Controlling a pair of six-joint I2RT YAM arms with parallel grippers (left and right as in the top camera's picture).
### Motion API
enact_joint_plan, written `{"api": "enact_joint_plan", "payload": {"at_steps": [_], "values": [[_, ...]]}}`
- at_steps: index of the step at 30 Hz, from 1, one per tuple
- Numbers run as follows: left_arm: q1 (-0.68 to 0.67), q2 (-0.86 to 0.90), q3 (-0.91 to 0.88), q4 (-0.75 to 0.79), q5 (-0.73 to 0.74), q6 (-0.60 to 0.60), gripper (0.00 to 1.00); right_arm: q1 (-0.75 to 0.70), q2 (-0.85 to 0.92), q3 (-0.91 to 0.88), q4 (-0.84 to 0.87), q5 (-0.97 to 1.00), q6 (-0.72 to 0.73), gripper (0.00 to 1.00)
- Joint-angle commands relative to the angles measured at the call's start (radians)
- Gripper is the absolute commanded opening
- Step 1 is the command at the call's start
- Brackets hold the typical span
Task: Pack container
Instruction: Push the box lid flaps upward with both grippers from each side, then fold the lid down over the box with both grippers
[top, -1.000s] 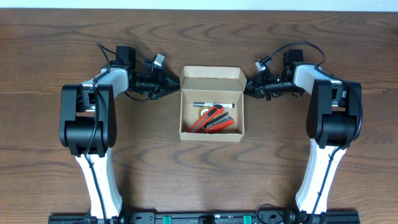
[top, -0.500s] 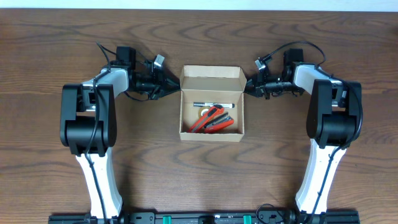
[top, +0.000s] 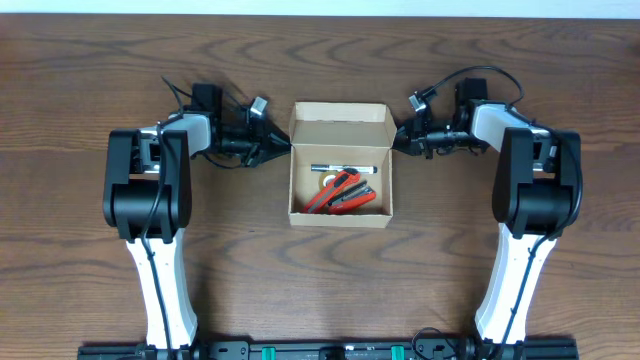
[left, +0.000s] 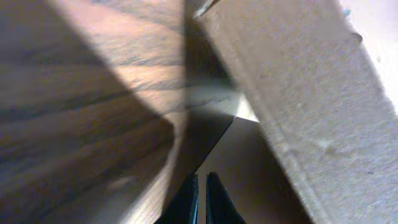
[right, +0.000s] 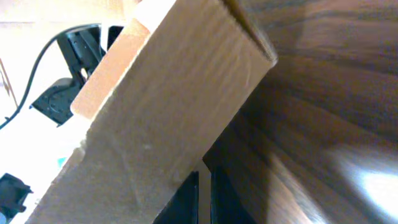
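The container (top: 340, 218) is a tan cardboard box in the middle of the table, open, with its lid flap (top: 340, 125) folded up at the far side. Inside lie a marker (top: 342, 169) and red-and-black tools (top: 345, 194). My left gripper (top: 284, 146) is shut, its tips against the box's far-left corner. In the left wrist view the fingers (left: 201, 186) sit under the cardboard wall (left: 311, 93). My right gripper (top: 398, 140) is shut at the far-right corner. In the right wrist view the fingers (right: 205, 186) sit beside the cardboard (right: 168, 112).
The wooden table (top: 320, 290) runs all round the box. Cables (top: 470, 75) loop off both wrists near the far edge. Both arm bases stand at the near side, left (top: 150, 200) and right (top: 535, 200).
My left arm has lowered a little, keeping its shut fingertips at the box's far-left corner. The right arm and the box have not moved.
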Motion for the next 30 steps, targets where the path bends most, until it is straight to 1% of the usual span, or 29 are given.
{"api": "enact_joint_plan", "payload": {"at_steps": [1,12,20,30], "values": [[-0.02,0.012,0.011,0.014,0.055,0.01,0.06,0.039,0.012,0.007,0.0,-0.059,-0.047,0.01],[-0.069,0.011,0.093,0.009,0.151,0.011,0.06,0.065,-0.021,0.008,-0.003,-0.081,-0.098,0.01],[-0.072,-0.024,0.114,-0.018,0.15,0.014,0.06,0.059,-0.088,0.008,-0.005,-0.069,-0.098,0.01],[-0.072,-0.144,0.114,-0.02,0.139,0.015,0.05,0.032,-0.112,0.008,-0.031,-0.062,-0.107,0.01]]}}
